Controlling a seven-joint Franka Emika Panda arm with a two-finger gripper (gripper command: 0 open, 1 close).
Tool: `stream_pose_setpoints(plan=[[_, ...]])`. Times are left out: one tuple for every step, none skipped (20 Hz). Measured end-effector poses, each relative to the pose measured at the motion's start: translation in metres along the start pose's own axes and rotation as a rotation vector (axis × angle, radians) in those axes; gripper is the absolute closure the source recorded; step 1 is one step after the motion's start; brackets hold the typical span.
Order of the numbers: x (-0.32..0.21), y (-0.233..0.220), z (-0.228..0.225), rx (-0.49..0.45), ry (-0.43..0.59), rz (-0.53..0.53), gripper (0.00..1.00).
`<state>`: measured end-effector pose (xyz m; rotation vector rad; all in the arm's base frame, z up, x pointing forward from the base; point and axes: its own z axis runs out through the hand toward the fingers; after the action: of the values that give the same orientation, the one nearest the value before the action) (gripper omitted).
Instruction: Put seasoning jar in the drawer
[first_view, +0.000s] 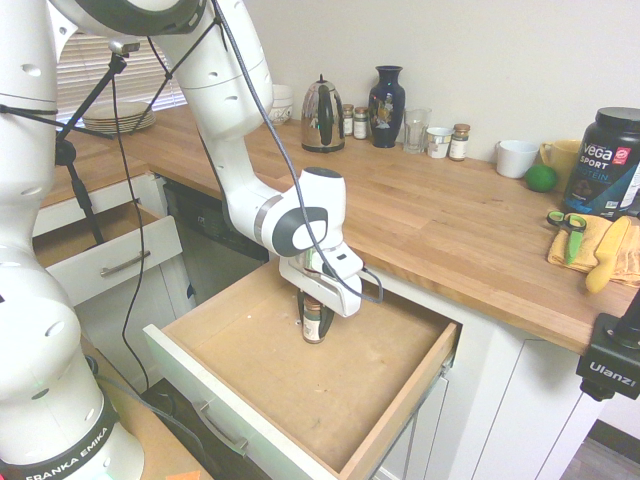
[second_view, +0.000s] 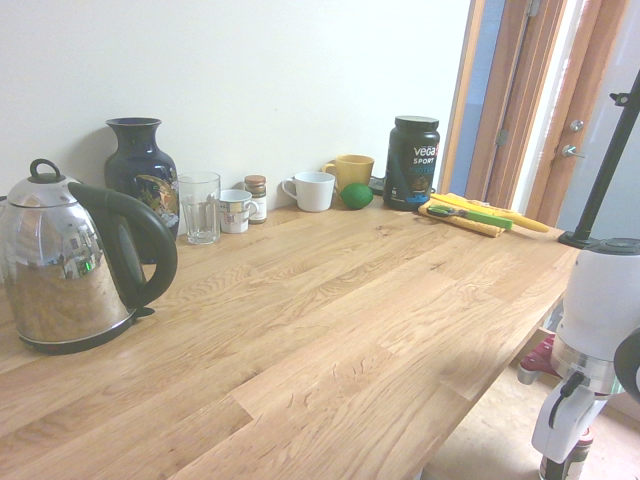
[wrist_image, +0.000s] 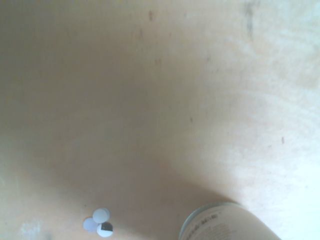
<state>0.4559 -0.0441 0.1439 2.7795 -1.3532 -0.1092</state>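
Room: kitchen corner, pale plain wall, wooden-framed doorway at the far end of the worktop.
Desk: wooden worktop on white cabinets, above the drawer.
Drawer: large, shallow unit, pulled out; light brown wooden bottom and sides, white front, silver bar handle.
Seasoning jar: glass, white label; located inside the drawer area, upright in the first exterior view, toward the cabinet side. Contact with the drawer bottom: cannot be confirmed.
Gripper: directed downward over the drawer; fingers closed on the seasoning jar, one to each side.
Wrist view: pale jar with printed label; three small round discs grouped on the drawer bottom, apart from the jar.
Desk, rear row: metal kettle, dark blue vase, clear glass, patterned cup, brown-lidded jar, white mug, yellow mug.
Green item: rounded, in front of the yellow mug.
Tub: black, lettered "Vega Sport", beside an orange cloth carrying green-and-yellow utensils.
Second drawer: narrower, white-fronted, also pulled out.
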Motion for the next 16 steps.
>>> stream_pose_setpoints(plan=[[-0.0001,0.0000,0.0015,-0.001,-0.003,0.004,0.00],[0.0001,-0.0003,0.0015,0.001,-0.004,0.009,0.00],[-0.0001,-0.0004,0.0017,0.001,-0.005,0.010,0.00],[-0.0003,-0.0004,0.0019,0.000,-0.006,0.010,0.00],[-0.0003,-0.0003,0.0019,0.001,-0.007,0.011,0.00],[-0.0002,-0.0003,0.0020,0.001,-0.007,0.011,0.00],[-0.0001,-0.0002,0.0020,0.002,-0.008,0.011,0.00],[0.0000,0.0000,0.0020,0.003,-0.009,0.012,0.00],[0.0001,0.0001,0.0021,0.004,-0.010,0.012,0.00],[0.0001,0.0000,0.0021,0.004,-0.010,0.012,0.00],[-0.0001,-0.0001,0.0021,0.004,-0.010,0.012,0.00],[-0.0002,-0.0002,0.0020,0.004,-0.010,0.011,0.00],[-0.0005,-0.0005,0.0020,0.004,-0.010,0.010,0.00],[-0.0008,-0.0008,0.0018,0.004,-0.010,0.009,0.00],[-0.0011,-0.0011,0.0013,0.004,-0.009,0.008,0.00],[-0.0017,-0.0014,0.0002,0.005,-0.007,0.006,0.00]])
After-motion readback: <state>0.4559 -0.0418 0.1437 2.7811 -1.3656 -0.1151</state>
